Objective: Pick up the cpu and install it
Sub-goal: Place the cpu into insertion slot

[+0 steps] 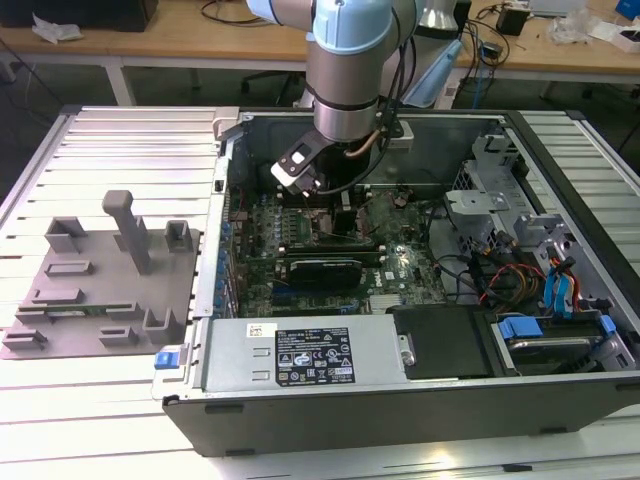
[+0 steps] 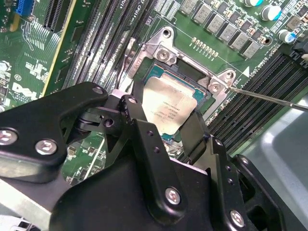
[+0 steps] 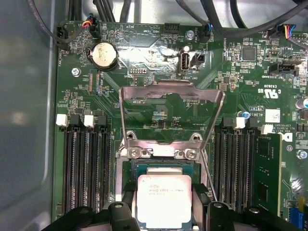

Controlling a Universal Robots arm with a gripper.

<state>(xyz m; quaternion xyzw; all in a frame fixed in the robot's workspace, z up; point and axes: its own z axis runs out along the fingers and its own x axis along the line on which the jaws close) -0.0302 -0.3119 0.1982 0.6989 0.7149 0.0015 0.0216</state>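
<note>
The cpu (image 2: pixel 169 107), a small square chip with a pale silver top, hangs just above the open socket (image 2: pixel 161 72) on the green motherboard. My gripper (image 2: pixel 166 112) is shut on it, one black finger (image 2: pixel 136 111) on each of two opposite edges. In the first wrist view the cpu (image 3: pixel 163 198) covers most of the socket frame (image 3: pixel 163 166), with the gripper (image 3: pixel 163 204) around it. In the exterior view the arm's wrist (image 1: pixel 345 100) reaches down into the computer case (image 1: pixel 400 400).
The socket's metal load plate (image 3: pixel 171 113) stands hinged open, and a thin lever (image 2: pixel 269 96) sticks out beside it. Memory slots (image 3: pixel 86 163) flank the socket. A black expansion card (image 1: pixel 325 270) lies nearby. A grey fixture plate (image 1: pixel 100 280) with posts sits at the exterior view's left.
</note>
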